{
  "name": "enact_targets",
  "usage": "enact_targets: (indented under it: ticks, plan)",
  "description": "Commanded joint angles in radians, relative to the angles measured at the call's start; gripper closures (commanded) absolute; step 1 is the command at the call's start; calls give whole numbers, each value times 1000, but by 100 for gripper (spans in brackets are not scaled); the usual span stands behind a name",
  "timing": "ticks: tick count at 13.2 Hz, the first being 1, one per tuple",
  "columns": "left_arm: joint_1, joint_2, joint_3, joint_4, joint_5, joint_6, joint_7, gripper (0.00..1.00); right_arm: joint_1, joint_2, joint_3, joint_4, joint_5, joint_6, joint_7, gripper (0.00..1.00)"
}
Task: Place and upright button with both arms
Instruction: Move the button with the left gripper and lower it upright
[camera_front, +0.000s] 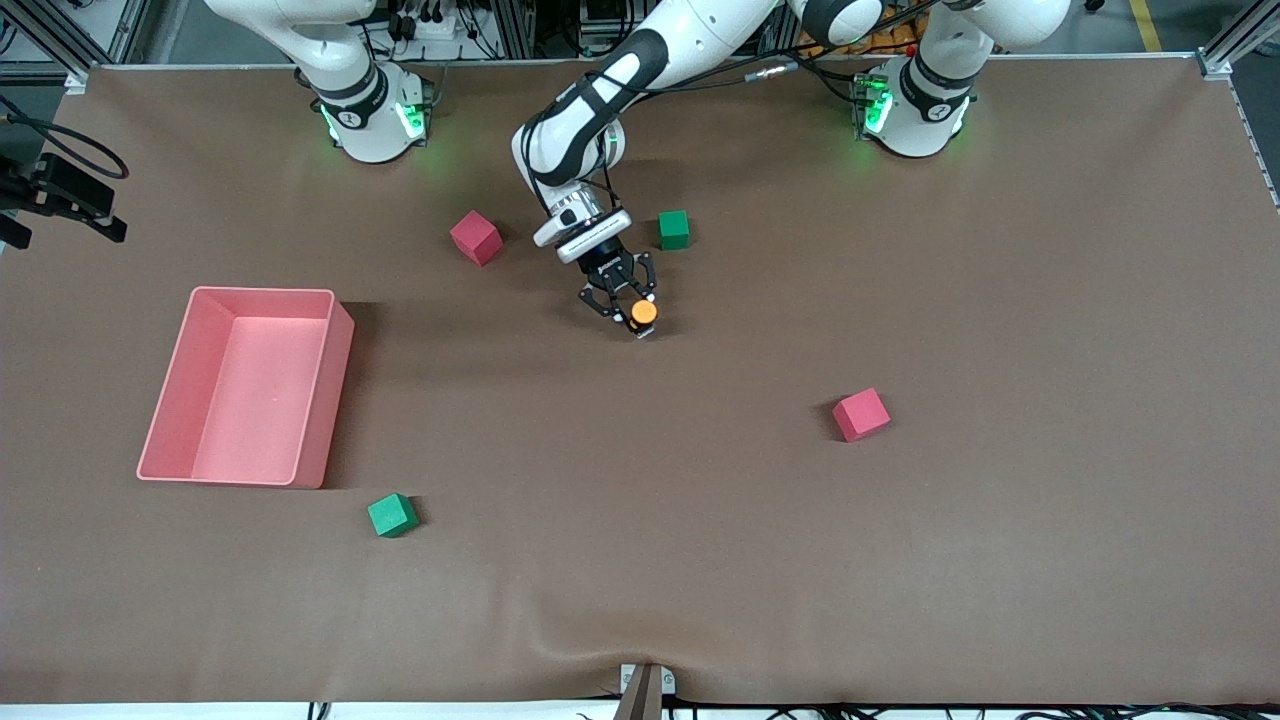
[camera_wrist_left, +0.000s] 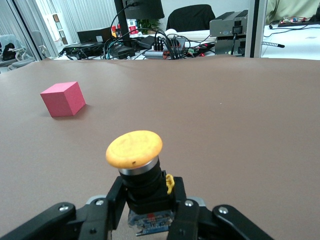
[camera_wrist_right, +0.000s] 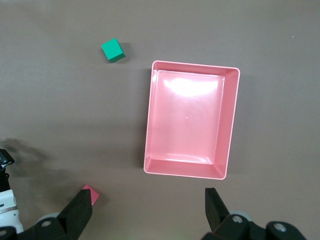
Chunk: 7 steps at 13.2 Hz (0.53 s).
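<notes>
The button (camera_front: 644, 313) is sitting near the middle of the table (camera_front: 1000, 300), its orange cap up and its black body clamped between the fingers (camera_wrist_left: 107, 207) of the left gripper (camera_front: 622, 300). In the left wrist view the button (camera_wrist_left: 137, 172) is standing upright, the jaws clenching its body from both sides just above the brown surface; whether its base is touching the table cannot be told.

The left arm (camera_front: 590, 110) is reaching in from its base and bending down over the button. On the front view's clock face, taken from the button, a green cube (camera_front: 674, 229) is lying at about one o'clock, close by, and a red cube (camera_front: 476, 237) at about ten o'clock. A second red cube (camera_front: 861, 414) is lying at about four o'clock, well apart, nearer to the front camera. A second green cube (camera_front: 392, 515) is lying at about eight o'clock, and the pink bin (camera_front: 315, 430) is sitting at about nine, toward the right arm's end.

The right gripper (camera_wrist_right: 150, 212) is hanging high over the bin (camera_wrist_right: 190, 122), jaws released and spread wide, and the right arm is waiting.
</notes>
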Motion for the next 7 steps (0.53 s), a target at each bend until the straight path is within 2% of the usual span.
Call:
enact_targets:
  ticks: [1, 7]
  plan:
    - [-13, 33, 11, 14, 29, -25, -31, 100, -4, 13, 0, 25, 11, -12, 0, 0]
    - [-13, 70, 9, 16, 48, -23, -45, 100, -44, 13, -6, 21, 11, -18, -2, 0]
